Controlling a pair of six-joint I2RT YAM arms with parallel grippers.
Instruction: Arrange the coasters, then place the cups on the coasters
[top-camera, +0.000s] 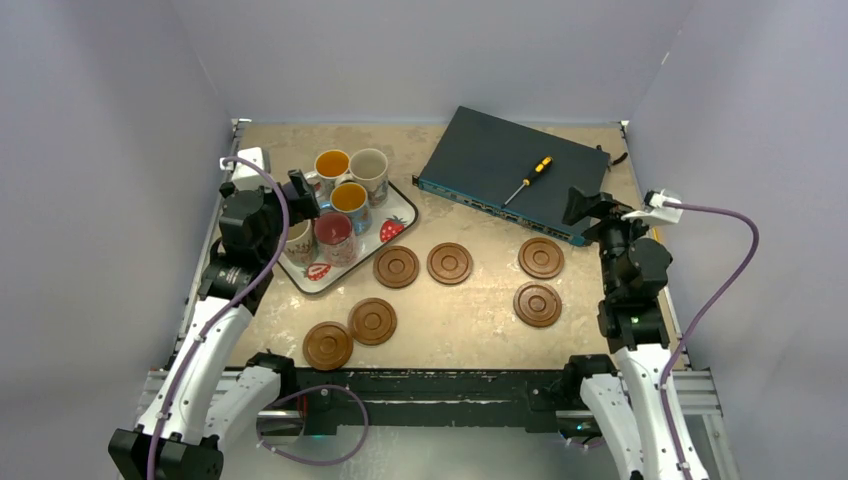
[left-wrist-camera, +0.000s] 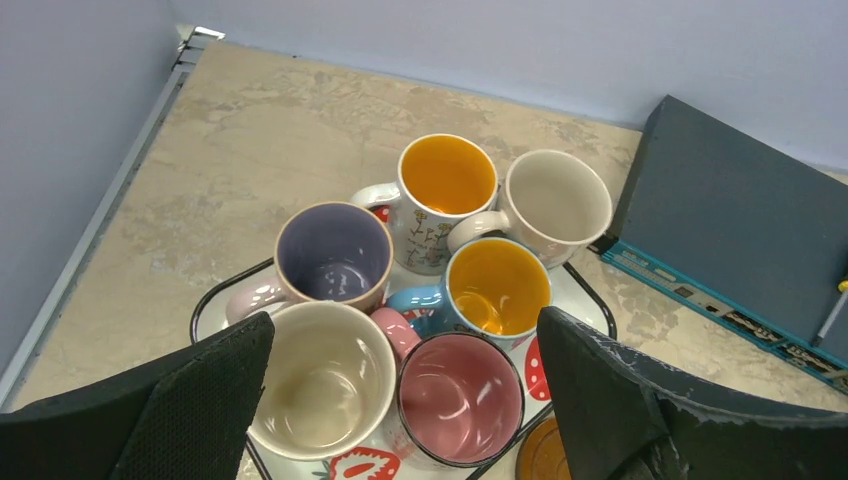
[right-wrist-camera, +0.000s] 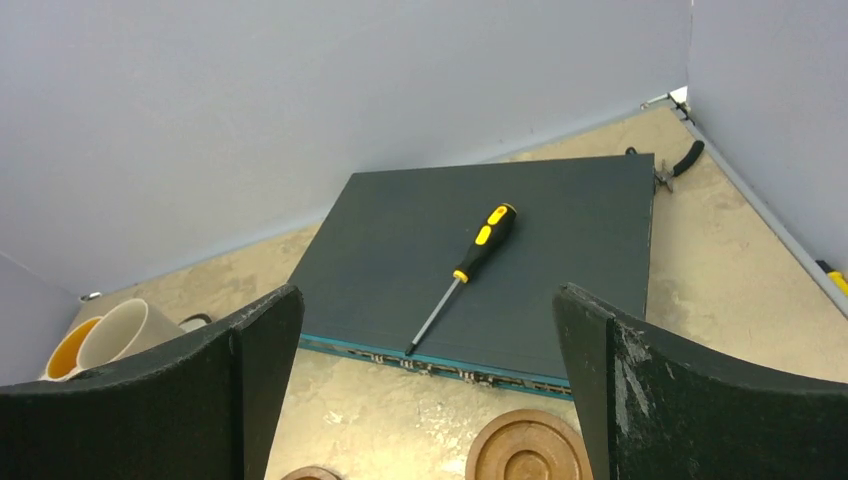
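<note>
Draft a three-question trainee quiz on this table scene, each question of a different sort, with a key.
1. How many coasters lie on the table?
2. The screwdriver rests on: A) a coaster B) the dark box C) the table.
3. True or false: the left end effector and the right end effector are both open and hold nothing.
Key: 1 six; 2 B; 3 true.

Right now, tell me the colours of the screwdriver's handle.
The screwdriver handle is black and yellow; the right wrist view shows it best.
</note>
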